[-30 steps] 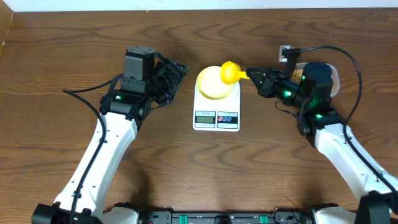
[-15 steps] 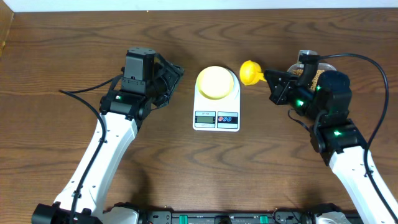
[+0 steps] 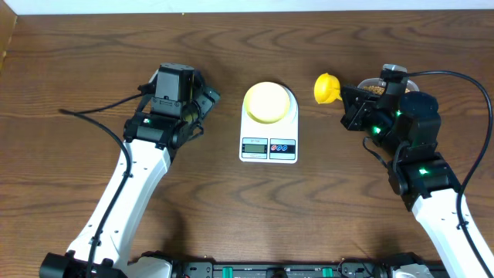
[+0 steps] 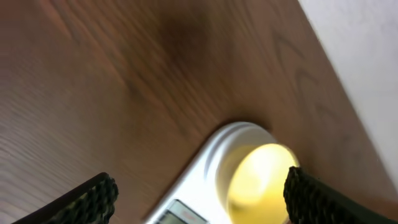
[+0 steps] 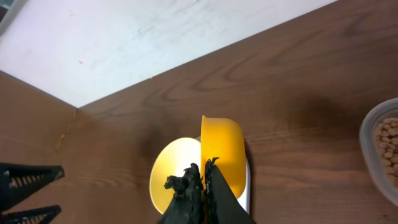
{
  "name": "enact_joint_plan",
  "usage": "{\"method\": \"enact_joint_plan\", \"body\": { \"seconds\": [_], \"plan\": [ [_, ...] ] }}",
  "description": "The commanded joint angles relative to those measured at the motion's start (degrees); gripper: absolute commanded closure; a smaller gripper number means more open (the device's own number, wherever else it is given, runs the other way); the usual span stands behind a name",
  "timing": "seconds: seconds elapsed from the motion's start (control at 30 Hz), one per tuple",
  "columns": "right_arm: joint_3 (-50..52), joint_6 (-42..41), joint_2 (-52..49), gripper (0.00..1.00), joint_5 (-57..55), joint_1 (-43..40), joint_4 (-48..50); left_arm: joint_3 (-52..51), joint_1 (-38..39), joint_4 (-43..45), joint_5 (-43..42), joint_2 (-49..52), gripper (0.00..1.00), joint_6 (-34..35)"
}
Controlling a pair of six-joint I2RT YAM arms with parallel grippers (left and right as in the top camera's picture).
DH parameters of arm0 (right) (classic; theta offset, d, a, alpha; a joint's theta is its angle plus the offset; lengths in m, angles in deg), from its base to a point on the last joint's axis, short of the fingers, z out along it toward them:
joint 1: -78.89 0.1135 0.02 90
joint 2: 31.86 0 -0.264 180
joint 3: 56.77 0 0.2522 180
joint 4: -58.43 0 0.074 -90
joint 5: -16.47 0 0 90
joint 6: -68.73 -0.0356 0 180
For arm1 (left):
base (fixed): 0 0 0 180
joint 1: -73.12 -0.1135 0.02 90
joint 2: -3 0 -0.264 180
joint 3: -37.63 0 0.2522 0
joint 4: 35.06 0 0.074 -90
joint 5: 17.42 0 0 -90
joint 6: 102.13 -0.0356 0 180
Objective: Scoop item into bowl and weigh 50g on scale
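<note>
Yellow scoop [image 3: 327, 86] pinched in right gripper [image 3: 346, 98], hovers between bowl [image 3: 268, 102] and beans [image 3: 376, 89], beans nearer, rightward; left gripper [image 3: 207, 100] spread.

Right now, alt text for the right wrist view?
The right hand, shut on a yellow scoop, holds it in front of the pale-yellow bowl, with the wood table beneath. A clear tub of beans shows at the right edge.
</note>
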Motion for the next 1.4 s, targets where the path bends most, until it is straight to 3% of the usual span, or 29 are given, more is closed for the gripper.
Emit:
{"method": "enact_joint_plan", "body": {
  "seconds": [0.0, 0.17, 0.33, 0.9, 1.13, 1.37],
  "plan": [
    [-1.01, 1.33, 0.79, 0.99, -1.64, -0.02, -0.04, 0.81, -0.24, -2.89, 3.48, -0.48, 0.12, -13.29],
    [-1.01, 1.29, 0.79, 0.99, -2.14, -0.02, -0.02, 0.81, -0.24, -12.5, 10.01, 1.11, 0.12, -15.87],
    [-1.01, 1.29, 0.79, 0.99, -2.27, -0.02, -0.04, 0.81, -0.24, -16.7, 10.78, 2.97, 0.12, -15.85],
    [-1.01, 1.25, 0.79, 0.99, -2.49, -0.02, -0.22, 0.81, 0.81, -17.97, 11.15, 3.87, 0.12, -15.82],
    [-1.01, 1.27, 0.79, 0.99, -2.49, -0.02, -0.24, 0.81, 9.31, -18.64, 23.54, 3.87, 0.12, -13.22],
    [-1.01, 1.25, 0.79, 0.99, -2.47, -0.02, -0.24, 0.81, 13.92, -17.66, 24.61, 3.87, 0.12, -12.5]
  ]
}}
